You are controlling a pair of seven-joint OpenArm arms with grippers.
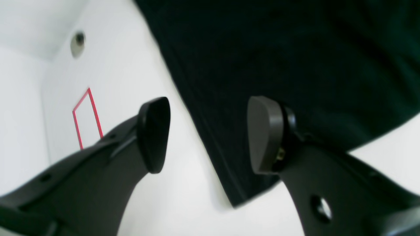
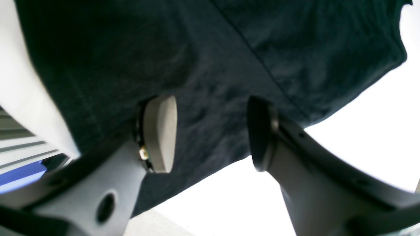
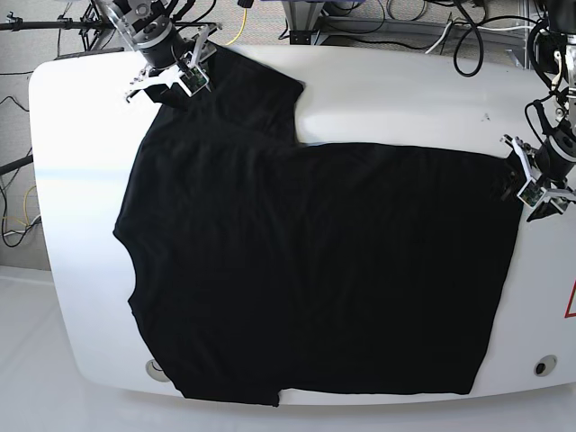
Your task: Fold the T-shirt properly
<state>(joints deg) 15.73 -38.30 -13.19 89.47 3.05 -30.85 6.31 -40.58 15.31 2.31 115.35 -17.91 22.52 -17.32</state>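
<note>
The black T-shirt (image 3: 315,270) lies spread flat on the white table (image 3: 405,99), with the neckline at the left, the hem at the right, and one sleeve pointing to the far edge. My left gripper (image 3: 533,186) is open at the hem's far right corner. In the left wrist view the left gripper (image 1: 210,134) straddles the shirt's edge (image 1: 210,154), one finger (image 1: 154,134) over bare table, the other over the cloth. My right gripper (image 3: 171,76) is open at the far sleeve. In the right wrist view the right gripper (image 2: 210,134) hangs over sleeve fabric (image 2: 213,65), holding nothing.
A red tape mark (image 3: 571,301) sits at the table's right edge and shows in the left wrist view (image 1: 87,118). Round holes sit near the front corners (image 3: 540,367) (image 3: 155,366). Cables (image 3: 423,27) and stands crowd the floor behind the table.
</note>
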